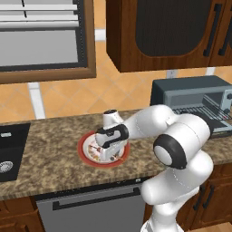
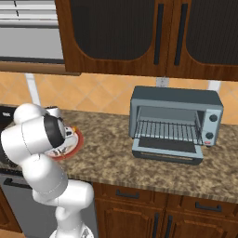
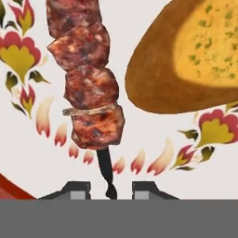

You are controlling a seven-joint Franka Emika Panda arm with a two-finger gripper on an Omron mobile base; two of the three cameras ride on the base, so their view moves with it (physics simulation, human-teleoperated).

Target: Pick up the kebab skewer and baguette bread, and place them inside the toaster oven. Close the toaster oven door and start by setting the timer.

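Close below the hand, the kebab skewer [image 3: 88, 83] lies on a white plate [image 3: 153, 135] painted with red and yellow flowers. Its dark stick end runs down between my two finger tips. My gripper [image 3: 111, 190] is open around the kebab skewer at that end. The golden baguette bread [image 3: 186, 60] rests on the same plate, to the skewer's right in the hand view. From the base, my gripper [image 1: 106, 153] points down onto the red-rimmed plate [image 1: 83, 149]. The toaster oven [image 2: 174, 104] stands to the right with the toaster oven door [image 2: 167, 151] folded down open.
A dark sink [image 1: 9, 149] is set in the granite counter left of the plate. Wooden cabinets hang above the oven, and a steel dishwasher front [image 1: 90, 208] sits under the counter. Bare counter [image 2: 107, 148] lies between the plate and the oven.
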